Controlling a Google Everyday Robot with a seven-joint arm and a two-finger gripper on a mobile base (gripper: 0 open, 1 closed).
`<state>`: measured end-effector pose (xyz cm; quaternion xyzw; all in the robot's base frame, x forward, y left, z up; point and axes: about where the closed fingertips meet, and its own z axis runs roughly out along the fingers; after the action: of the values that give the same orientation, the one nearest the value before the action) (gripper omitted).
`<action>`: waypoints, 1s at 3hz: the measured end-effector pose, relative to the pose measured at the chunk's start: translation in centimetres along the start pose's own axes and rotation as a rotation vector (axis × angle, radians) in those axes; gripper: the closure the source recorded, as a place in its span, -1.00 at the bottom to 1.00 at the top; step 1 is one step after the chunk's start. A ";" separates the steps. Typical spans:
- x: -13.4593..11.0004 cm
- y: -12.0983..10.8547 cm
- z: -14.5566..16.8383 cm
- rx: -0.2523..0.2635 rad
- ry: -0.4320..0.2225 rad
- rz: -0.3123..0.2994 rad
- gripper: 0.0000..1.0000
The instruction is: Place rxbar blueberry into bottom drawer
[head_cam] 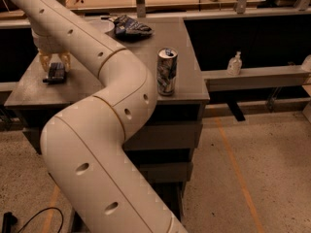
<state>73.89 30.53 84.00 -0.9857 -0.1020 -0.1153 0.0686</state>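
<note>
1. Gripper (55, 62) sits low at the far-left corner of the cabinet top, right over the far end of the rxbar blueberry (56, 74). I cannot tell whether it is spread or already closed on the bar.
2. Lying flat on the grey tabletop (187, 52), the bar is close to the left edge and well apart from everything else up there.
3. The step in hand looks like the pick-up. The wrapper is thin and flat, so the grasp should be square across its narrow width, seated right at the surface, and the lift should start only once the hold is firm. A slippery wrapper could otherwise slide out or get pushed off the left edge.
4. Behind the gripper, the white arm (97, 130) sweeps from far left toward the near side and fills much of the view.
5. To the right, a tall printed can (166, 72) stands upright near the near-right edge, and the arm's swing toward the drawers should keep clear of it. A blue-and-white patterned bag (129, 27) lies at the far side.
6. Below, the bottom drawer (169, 193) is largely hidden by the arm, and I cannot tell how far it is open.
7. Farther right, a small pump bottle (234, 63) stands on a grey ledge (262, 75). The speckled floor (262, 178) carries an orange line (234, 161).
</note>
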 end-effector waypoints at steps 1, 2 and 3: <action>-0.3 0.0 -2.0 0.047 0.001 0.050 1.00; -1.4 -0.9 -4.9 0.112 0.009 0.105 1.00; -4.1 -1.5 -7.2 0.188 -0.012 0.170 1.00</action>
<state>68.14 30.13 90.10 -0.9807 -0.0288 -0.0929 0.1696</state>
